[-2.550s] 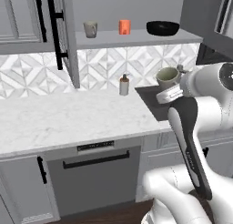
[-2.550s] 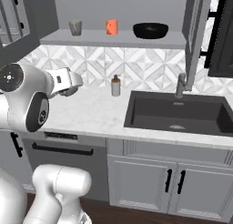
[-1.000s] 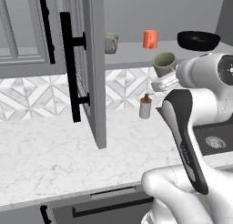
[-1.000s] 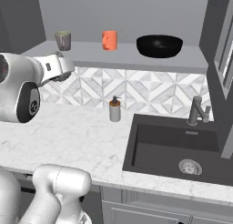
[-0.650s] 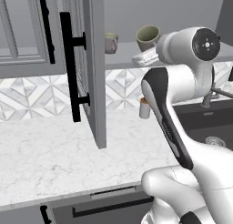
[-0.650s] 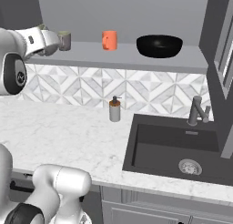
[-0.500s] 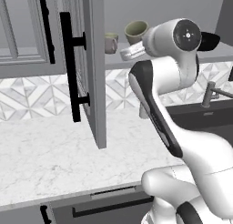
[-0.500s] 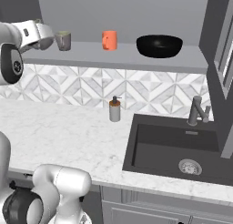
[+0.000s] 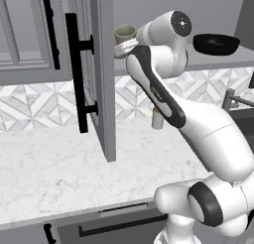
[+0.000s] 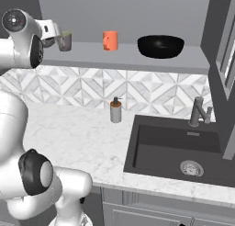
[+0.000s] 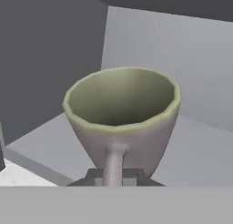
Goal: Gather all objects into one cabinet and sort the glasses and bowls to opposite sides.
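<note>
**Now up at the shelf: olive cup pinched by its handle**

Held high at the left end of the cabinet shelf (image 10: 137, 59): one olive-grey cup (image 11: 122, 114), upright, mouth open to the hand view. Gripper (image 11: 116, 175) closed tight on the cup's thin handle, low on the near side. Looks rigid and light, probably ceramic-like, so likely brittle if knocked against the open door (image 9: 101, 74) just beside it. Smooth glaze, judged slippery; a grip on the narrow handle may let it swing or twist. Safer hold probably across the rim wall. Further along the shelf, an orange cup (image 10: 110, 40) and then a black bowl (image 10: 160, 46), well apart from the held cup. On the worktop (image 10: 78, 133) below, a soap bottle (image 10: 115, 111). No brand, label or writing readable anywhere.
</note>
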